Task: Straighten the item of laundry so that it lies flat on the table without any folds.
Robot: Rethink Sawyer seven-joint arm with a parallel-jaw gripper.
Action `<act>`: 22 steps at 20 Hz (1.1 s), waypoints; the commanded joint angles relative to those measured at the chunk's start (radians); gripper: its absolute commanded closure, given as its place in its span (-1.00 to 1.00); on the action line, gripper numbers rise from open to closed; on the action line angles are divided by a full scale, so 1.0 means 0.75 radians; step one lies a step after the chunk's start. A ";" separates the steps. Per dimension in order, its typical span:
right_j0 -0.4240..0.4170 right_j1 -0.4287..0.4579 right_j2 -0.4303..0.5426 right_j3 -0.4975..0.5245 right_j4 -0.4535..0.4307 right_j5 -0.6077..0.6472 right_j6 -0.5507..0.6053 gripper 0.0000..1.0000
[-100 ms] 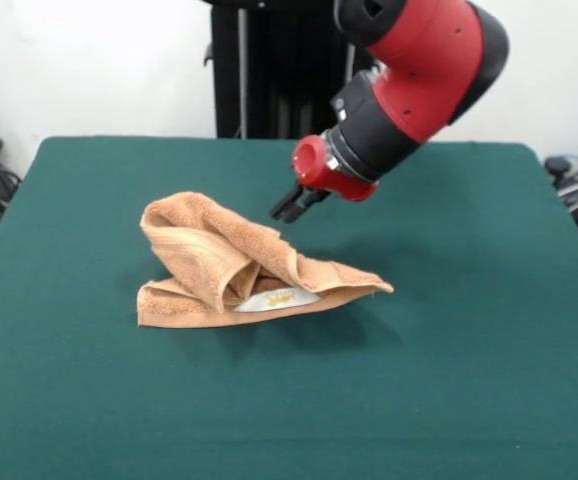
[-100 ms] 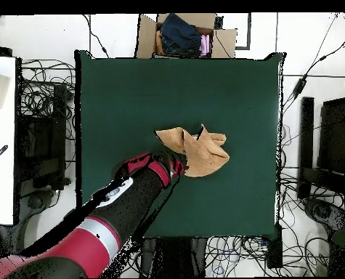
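On the green tabletop we see the orange towel crumpled and folded near the middle, the claw hovering beside it, shut and empty.

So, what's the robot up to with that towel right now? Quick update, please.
Hand beside the towel, holding nothing; shut. Towel crumpled, folded over itself, white label peeking out, not flat. Green table around it, nothing in the way.

worktop: dark green felt-like top, rectangular | on it: orange-tan towel, crumpled and folded over itself, near centre | white label showing under fold
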 commanded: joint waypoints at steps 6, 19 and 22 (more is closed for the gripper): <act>-0.024 0.022 0.060 -0.013 0.083 -0.026 0.341 -1.00; -0.087 0.061 0.072 -0.145 0.136 0.115 0.305 -1.00; -0.121 0.074 0.091 -0.184 0.144 0.128 0.278 -1.00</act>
